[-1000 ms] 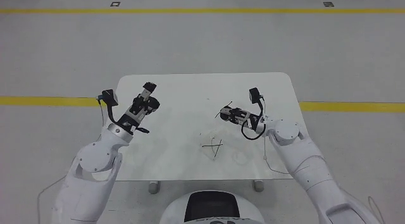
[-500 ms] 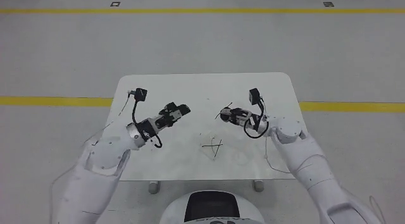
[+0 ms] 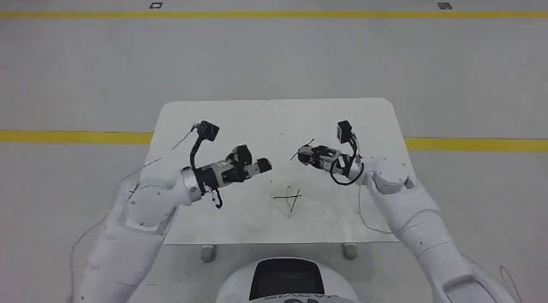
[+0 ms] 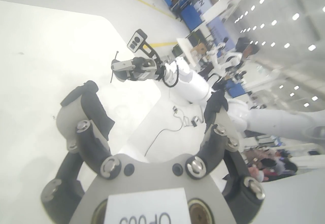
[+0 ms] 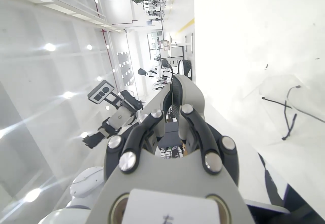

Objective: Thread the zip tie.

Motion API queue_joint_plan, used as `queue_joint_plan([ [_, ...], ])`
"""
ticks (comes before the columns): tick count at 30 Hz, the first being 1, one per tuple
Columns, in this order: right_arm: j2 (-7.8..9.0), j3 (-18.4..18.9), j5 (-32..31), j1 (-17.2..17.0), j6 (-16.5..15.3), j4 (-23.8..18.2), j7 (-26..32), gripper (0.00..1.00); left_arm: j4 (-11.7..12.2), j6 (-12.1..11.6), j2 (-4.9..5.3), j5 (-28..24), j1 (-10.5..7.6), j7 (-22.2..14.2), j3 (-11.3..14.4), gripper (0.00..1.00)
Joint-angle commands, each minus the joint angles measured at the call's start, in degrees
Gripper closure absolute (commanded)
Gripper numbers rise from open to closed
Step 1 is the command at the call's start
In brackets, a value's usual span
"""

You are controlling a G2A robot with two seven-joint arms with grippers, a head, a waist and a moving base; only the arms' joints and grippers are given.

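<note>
white desk underneath. right end effector clamped on the zip tie, held over mid-desk. left end effector spread apart, empty, near and facing it. spare ties flat on the desk between them. likely step: lining up for threading. next: pinch free tail, aim into head.

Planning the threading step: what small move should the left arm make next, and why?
Probably ease the left gripper toward the right gripper and close on the free end of the zip tie. The left gripper is open and empty, facing the right gripper, which is shut on the zip tie.
</note>
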Motion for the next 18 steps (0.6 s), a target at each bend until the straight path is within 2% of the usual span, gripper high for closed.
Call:
queue_joint_plan([
  [1,0.02,0.3,1.6,0.1,0.6,0.5,1.0,1.00,-0.5,0.0,0.24,5.0,-1.01,-2.2,1.2,0.00],
  [2,0.03,0.4,2.8,0.3,1.2,0.9,2.0,1.00,-0.8,0.0,0.35,7.9,-1.77,-3.1,2.3,0.00],
  [5,0.10,0.6,4.4,0.8,2.4,2.2,3.6,1.00,-0.6,0.0,0.43,12.3,-3.77,-4.1,5.4,0.00],
  [10,0.10,0.2,4.6,1.9,3.6,4.0,4.2,1.00,1.1,0.0,0.18,15.4,-7.06,-3.1,10.5,0.00],
  [18,0.10,0.2,4.6,1.9,3.6,4.0,4.2,1.00,1.3,0.2,0.18,15.8,-7.19,-2.6,10.7,0.00],
])
